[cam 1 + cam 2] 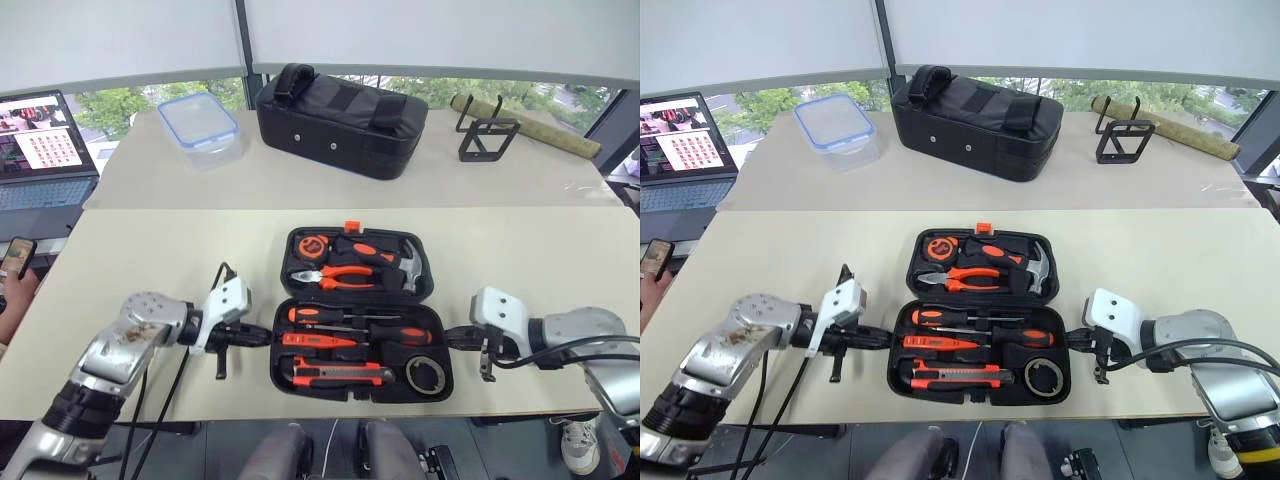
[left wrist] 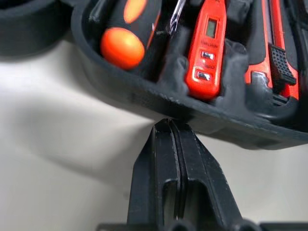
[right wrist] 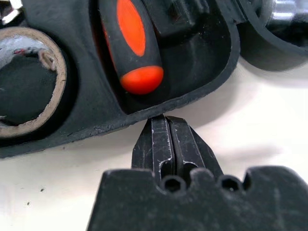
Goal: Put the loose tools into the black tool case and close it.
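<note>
Fabric bag (image 1: 345, 119), lunchbox (image 1: 200, 124) behind case (image 1: 360, 320)

Matt black plastic tool case (image 1: 437, 300), glossy orange tester screwdriver (image 2: 207, 48), smooth matt table (image 1: 150, 250).

Black tool case (image 1: 357, 372) at lower centre — orange latch (image 1: 351, 227), orange-and-black screwdrivers (image 1: 362, 332), utility knife (image 1: 335, 375), orange tester (image 2: 206, 48). Upper left — blue-rimmed clear box (image 1: 199, 127); beige table (image 1: 180, 250).

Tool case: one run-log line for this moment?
tool case: open, tools slotted | left gripper: shut, at case's left edge | right gripper: shut, at right edge | lid: not closed
</note>
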Tool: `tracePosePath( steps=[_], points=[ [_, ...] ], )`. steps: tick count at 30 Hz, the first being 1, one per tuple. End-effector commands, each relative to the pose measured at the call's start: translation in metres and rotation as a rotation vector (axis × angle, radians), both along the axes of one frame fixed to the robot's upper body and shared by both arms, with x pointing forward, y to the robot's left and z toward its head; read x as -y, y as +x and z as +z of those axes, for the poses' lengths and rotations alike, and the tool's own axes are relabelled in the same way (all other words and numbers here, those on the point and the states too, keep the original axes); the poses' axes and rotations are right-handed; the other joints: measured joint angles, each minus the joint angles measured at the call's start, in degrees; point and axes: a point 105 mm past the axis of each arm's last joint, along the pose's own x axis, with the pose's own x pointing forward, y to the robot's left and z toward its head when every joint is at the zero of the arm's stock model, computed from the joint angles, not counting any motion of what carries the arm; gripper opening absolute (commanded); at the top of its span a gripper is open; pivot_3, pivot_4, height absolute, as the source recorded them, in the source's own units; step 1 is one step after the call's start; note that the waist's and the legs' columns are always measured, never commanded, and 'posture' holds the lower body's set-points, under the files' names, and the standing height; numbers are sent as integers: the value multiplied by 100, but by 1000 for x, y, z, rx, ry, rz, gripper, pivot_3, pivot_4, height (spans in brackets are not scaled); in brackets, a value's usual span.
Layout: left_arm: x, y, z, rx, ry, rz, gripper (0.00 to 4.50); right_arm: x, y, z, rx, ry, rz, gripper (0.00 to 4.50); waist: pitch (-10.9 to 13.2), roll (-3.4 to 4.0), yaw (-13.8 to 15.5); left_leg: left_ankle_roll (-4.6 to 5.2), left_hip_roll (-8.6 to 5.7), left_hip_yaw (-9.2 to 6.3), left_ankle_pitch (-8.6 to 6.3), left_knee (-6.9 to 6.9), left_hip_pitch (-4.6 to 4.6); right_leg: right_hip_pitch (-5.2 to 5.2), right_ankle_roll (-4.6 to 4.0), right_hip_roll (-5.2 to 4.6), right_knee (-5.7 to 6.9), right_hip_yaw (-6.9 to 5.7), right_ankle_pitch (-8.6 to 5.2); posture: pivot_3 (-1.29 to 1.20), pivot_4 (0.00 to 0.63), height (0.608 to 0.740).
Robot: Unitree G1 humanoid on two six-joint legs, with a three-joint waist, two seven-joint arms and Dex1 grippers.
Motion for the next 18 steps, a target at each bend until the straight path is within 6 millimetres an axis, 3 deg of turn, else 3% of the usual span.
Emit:
tracePosePath(
  steps=[1,6,9,11,18],
  points=[
    [-21,13,3,23,26,146,568,19,9,17,78,-13,-120,287,0,0,5,0,0,0,0,0,2,2,0,0,0,0,0,0,150,722],
    [-42,50,29,-26,-51,348,2173,37,33,46,60,161,-347,1777,1,-1,42,-41,-3,0,-12,1,16,9,-9,3,3,-4,6,0,150,722],
    [-34,70,46,-117,-136,404,3427,35,55,62,35,292,-450,2893,3,-4,33,-62,0,-1,-13,5,21,23,-15,6,11,-5,13,0,150,722],
    [-25,84,52,-182,-171,443,4075,32,70,66,-2,357,-523,3187,2,-5,33,-47,-1,-1,-3,4,16,19,-14,3,15,-6,15,0,150,722],
    [1,115,51,-299,-212,526,4075,14,101,62,-112,440,-615,3187,0,-6,-24,-10,-6,-2,19,11,-17,-19,-10,-3,54,-5,18,0,150,722]
  ],
)
